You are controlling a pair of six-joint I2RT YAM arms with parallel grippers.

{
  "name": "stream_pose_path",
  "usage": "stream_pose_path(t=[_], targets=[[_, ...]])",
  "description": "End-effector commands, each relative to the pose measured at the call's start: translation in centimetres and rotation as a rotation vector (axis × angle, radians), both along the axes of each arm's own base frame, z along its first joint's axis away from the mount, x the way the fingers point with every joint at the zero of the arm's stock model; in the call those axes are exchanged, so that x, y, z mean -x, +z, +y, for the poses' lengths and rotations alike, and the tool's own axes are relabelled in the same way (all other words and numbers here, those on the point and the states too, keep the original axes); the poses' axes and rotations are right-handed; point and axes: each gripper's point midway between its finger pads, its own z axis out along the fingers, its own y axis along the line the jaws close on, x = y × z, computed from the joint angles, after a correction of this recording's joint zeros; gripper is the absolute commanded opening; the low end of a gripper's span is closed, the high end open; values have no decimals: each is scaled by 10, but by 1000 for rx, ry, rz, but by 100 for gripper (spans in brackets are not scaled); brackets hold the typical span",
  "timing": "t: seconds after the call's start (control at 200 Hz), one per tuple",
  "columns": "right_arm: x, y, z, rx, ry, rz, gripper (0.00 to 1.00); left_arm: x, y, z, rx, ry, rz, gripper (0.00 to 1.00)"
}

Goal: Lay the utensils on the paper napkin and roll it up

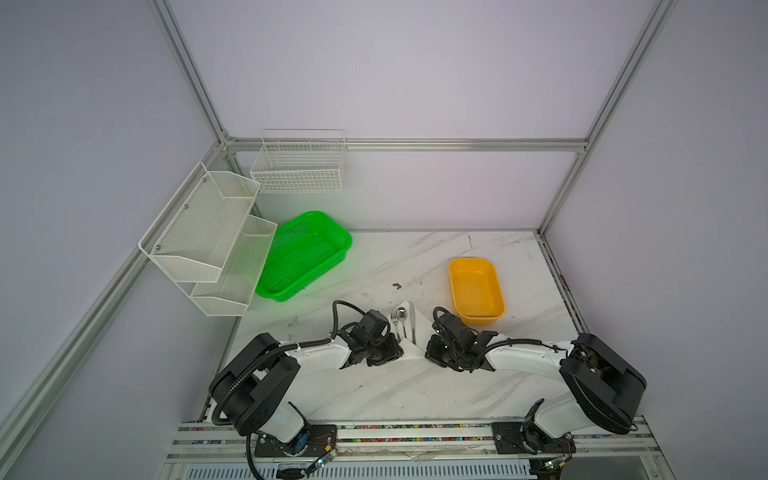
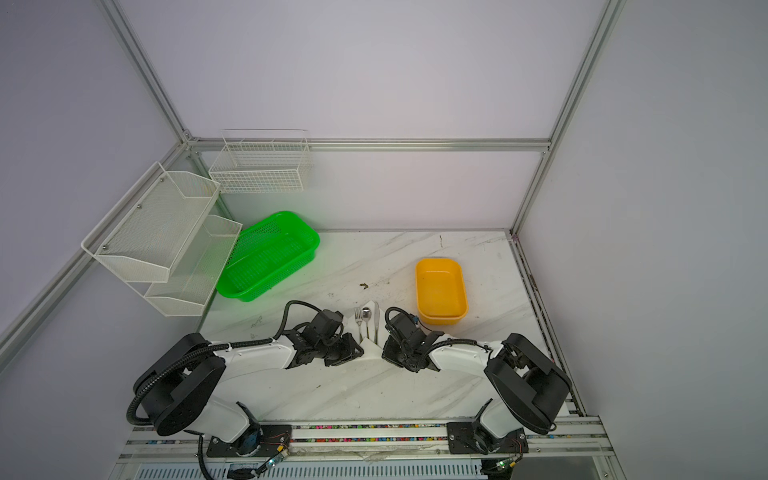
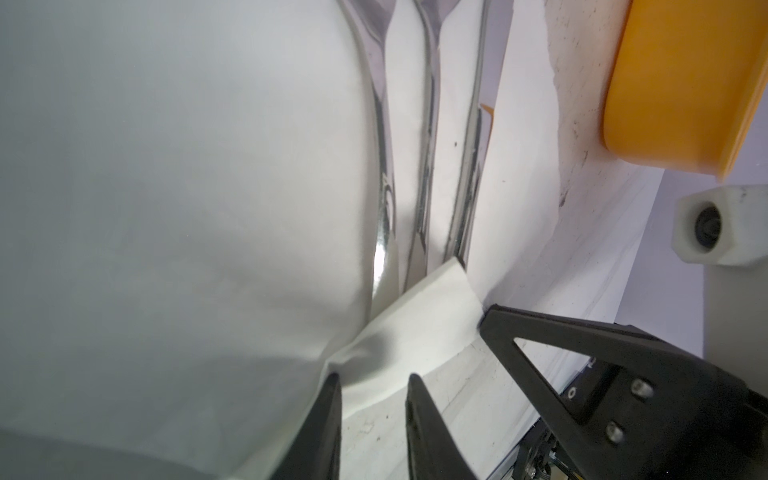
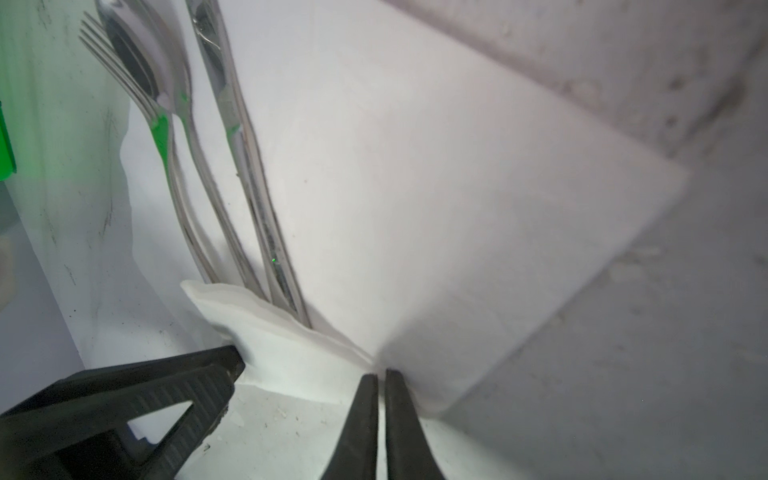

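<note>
I see the paper napkin [image 1: 422,328] lying on the tabletop [image 1: 399,390] just beside the yellow tub [image 1: 476,291], on the tub's side that faces the green basket [image 1: 305,255]. The utensils [image 1: 403,322] lie on it side by side: the fork [image 1: 393,316] farthest from the tub, the spoon [image 1: 402,313] in the middle and the knife [image 1: 412,322] nearest the tub. The napkin's corner away from the tub's far end is folded up over the handle ends. My left end effector [image 3: 374,380] sits at that fold on the side away from the tub. Its jaws are a little apart, and the folded paper reaches between the tips without being visibly pinched. My right end effector [image 4: 381,374], on the tub's side of the fold, is almost fully closed, its tips nipping the napkin's edge. A flap of napkin bulges up close to the left wrist camera.
</note>
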Motion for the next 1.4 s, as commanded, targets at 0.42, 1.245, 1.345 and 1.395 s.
stream_pose_path(t=[0.42,1.245,1.345,1.395], targets=[[-8,5,8,71,85,-10,12,-19,27,-13,36,-13,-72,28],[-2,-11,3,99,88,27,11,6,9,14,-6,-7,-40,26],[-2,-12,2,101,88,28,11,14,2,18,-32,-24,-16,24],[-2,-12,2,100,86,28,11,17,-3,21,-41,-24,-6,23]])
